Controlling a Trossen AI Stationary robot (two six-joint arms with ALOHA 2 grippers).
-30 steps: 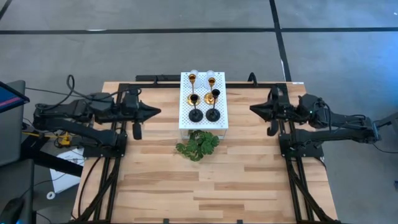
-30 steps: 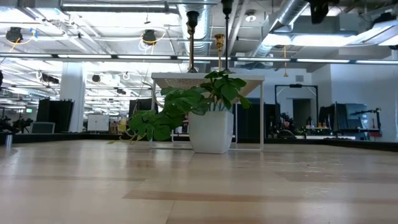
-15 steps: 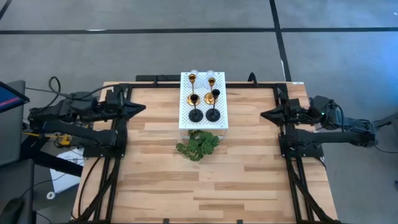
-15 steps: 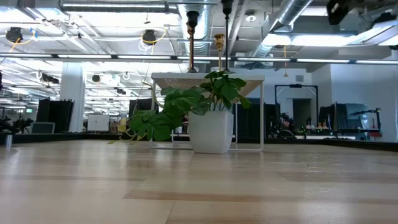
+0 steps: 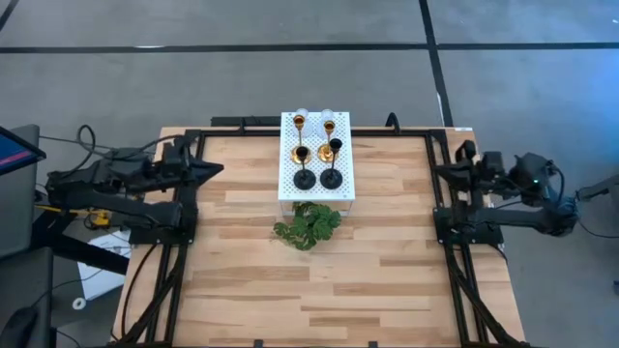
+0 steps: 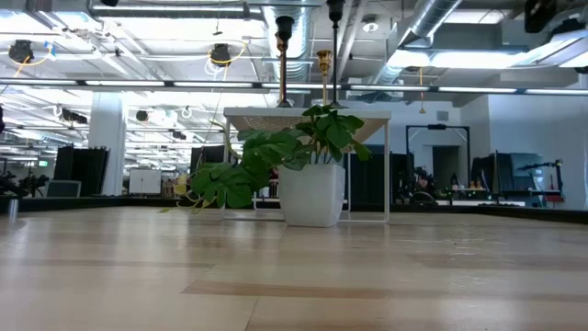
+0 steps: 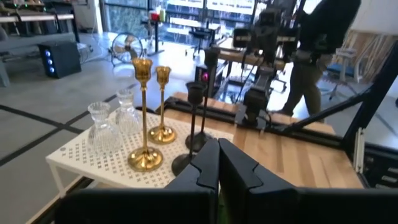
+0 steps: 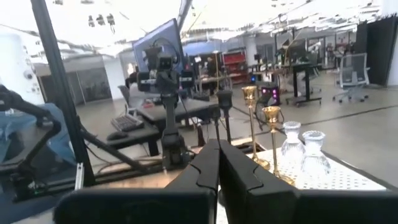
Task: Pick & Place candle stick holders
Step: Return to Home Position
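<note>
My left fingers (image 7: 205, 169) and right fingers (image 8: 204, 167), clenched empty near the bench's (image 5: 387, 290) side edges, could topple the shelf's (image 5: 344, 166) slim candle holders (image 5: 331, 178) only by parking with a jolt.

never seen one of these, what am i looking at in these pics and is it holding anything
It is a robot: two dark arms mounted at the sides of a wooden table. One picture looks straight down, one looks level across the tabletop, and two come from cameras on the arms' wrists. Each arm ends in a two-finger gripper; the left gripper and the right gripper sit off at the sides, both shut, holding nothing. In the middle stands a white perforated shelf. On it are two gold holders, two black holders and two clear glass holders for candles. A leafy potted plant sits next to the shelf.
</note>
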